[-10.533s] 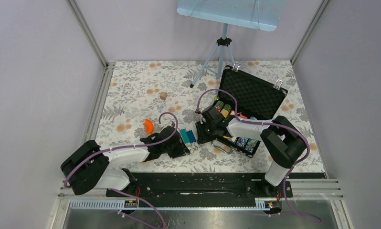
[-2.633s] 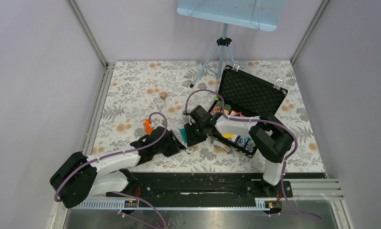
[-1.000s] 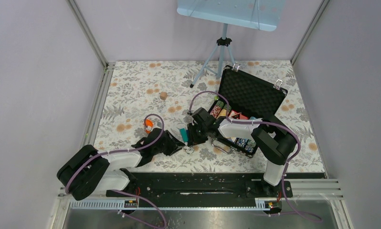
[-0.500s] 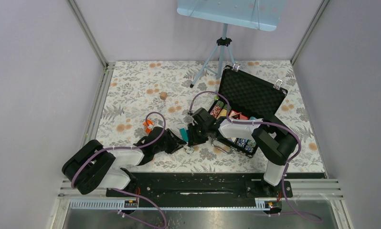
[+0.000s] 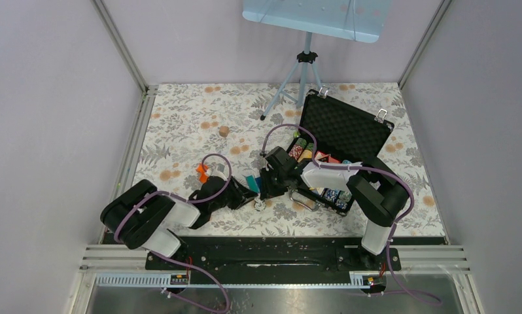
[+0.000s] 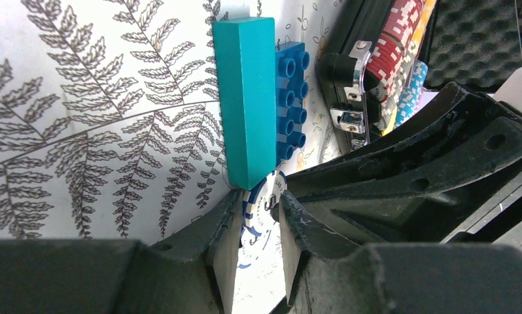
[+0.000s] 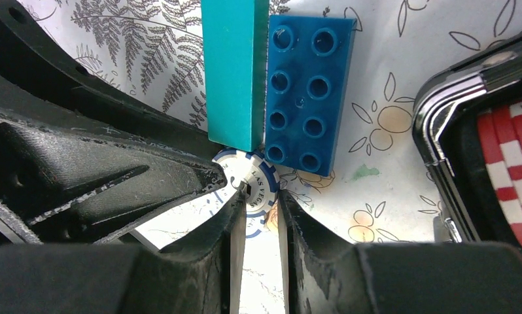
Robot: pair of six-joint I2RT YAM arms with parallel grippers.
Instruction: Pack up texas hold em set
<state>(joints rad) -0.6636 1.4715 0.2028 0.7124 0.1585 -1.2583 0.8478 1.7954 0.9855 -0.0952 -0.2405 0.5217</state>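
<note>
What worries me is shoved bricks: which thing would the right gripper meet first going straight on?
First the poker chip at the tips of the right gripper; right behind it, the ends of the teal brick and blue brick, depth unclear.

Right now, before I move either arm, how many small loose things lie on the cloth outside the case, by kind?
Toy bricks: 2, the teal brick and the blue brick
Poker chips: at least 2
Orange curved piece: 1
Small brown piece: 1
Total in view: at least 6
</note>
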